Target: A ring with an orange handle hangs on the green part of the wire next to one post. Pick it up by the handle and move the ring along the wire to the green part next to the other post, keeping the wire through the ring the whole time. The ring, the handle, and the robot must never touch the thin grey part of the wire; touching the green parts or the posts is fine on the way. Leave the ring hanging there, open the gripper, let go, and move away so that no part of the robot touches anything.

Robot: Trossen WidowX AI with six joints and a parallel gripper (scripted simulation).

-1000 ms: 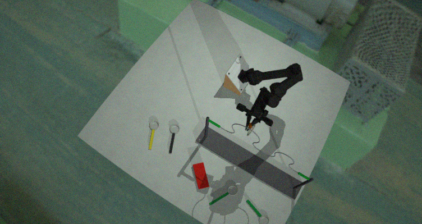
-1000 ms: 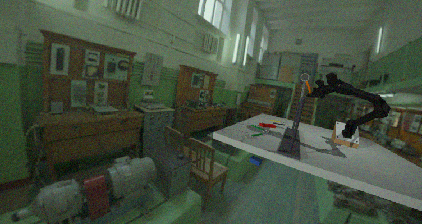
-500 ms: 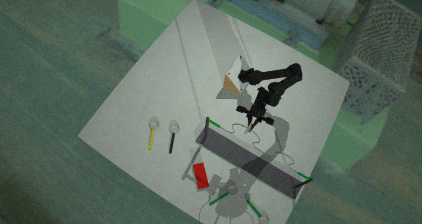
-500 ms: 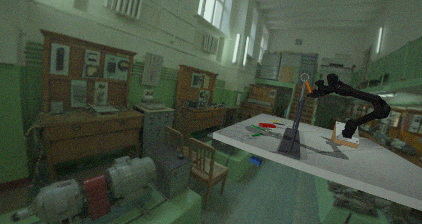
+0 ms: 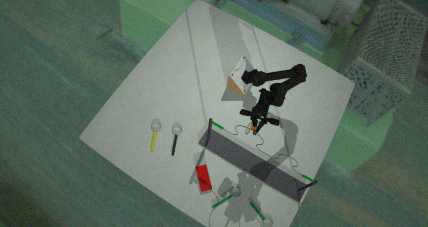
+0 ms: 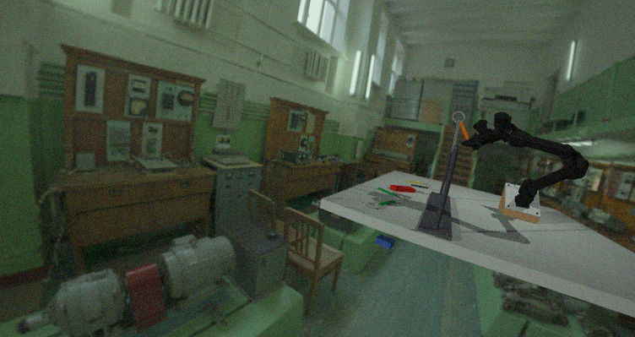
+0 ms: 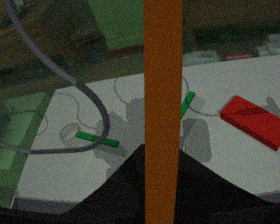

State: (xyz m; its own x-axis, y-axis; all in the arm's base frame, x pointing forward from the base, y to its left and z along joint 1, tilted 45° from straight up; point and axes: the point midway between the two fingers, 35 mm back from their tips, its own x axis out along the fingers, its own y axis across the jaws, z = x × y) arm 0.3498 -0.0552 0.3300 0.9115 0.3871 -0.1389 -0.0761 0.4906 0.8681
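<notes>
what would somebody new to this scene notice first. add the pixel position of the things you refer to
Probably the black arm (image 5: 297,72) (image 6: 575,160), reaching over the white table (image 5: 143,84) (image 6: 511,254) with its gripper (image 5: 255,132) (image 6: 464,143) shut on the orange handle (image 5: 254,128) (image 6: 464,131) (image 7: 163,100). Next, the bright red block (image 5: 204,178) (image 6: 402,188) (image 7: 253,121), lying on the table across the dark base (image 5: 239,153) (image 6: 433,221) from the arm. Then the thin, wavy grey wire (image 5: 262,140), strung between two posts (image 5: 209,131) (image 5: 307,185) above that base.

Wooden desks (image 6: 138,201) line a green-and-white wall (image 6: 248,74) below tall bright windows (image 6: 320,12).
</notes>
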